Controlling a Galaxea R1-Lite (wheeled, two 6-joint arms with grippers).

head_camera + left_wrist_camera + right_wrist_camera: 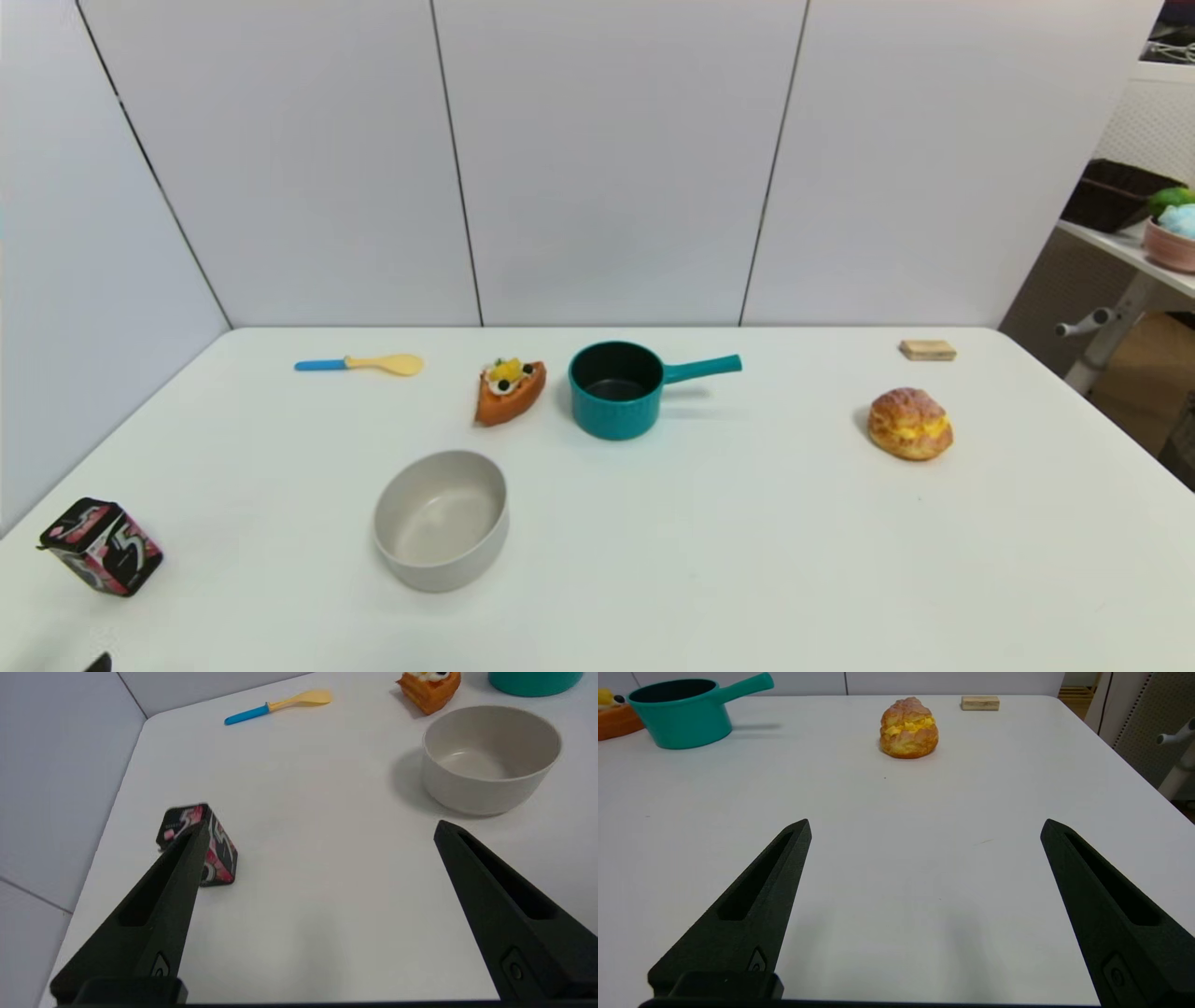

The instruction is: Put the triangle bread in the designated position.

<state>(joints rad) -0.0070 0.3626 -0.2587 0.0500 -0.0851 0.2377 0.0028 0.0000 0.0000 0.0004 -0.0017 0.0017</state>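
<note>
The triangle bread [509,390] is an orange-brown waffle wedge with cream, yellow fruit and dark berries. It lies at the table's far middle, just left of a teal pot [616,389]; its edge also shows in the left wrist view [430,689] and the right wrist view [614,716]. My left gripper [320,828] hovers open over the near-left table, far from the bread, with nothing between its fingers. Over the near-right table my right gripper [924,826] is open too and holds nothing.
A beige bowl [441,519] sits near the front of the bread. A yellow spoon with a blue handle [359,363] lies far left. A black-and-pink box [101,546] stands near left. A round golden bun [909,425] and a tan block [927,350] are at the right.
</note>
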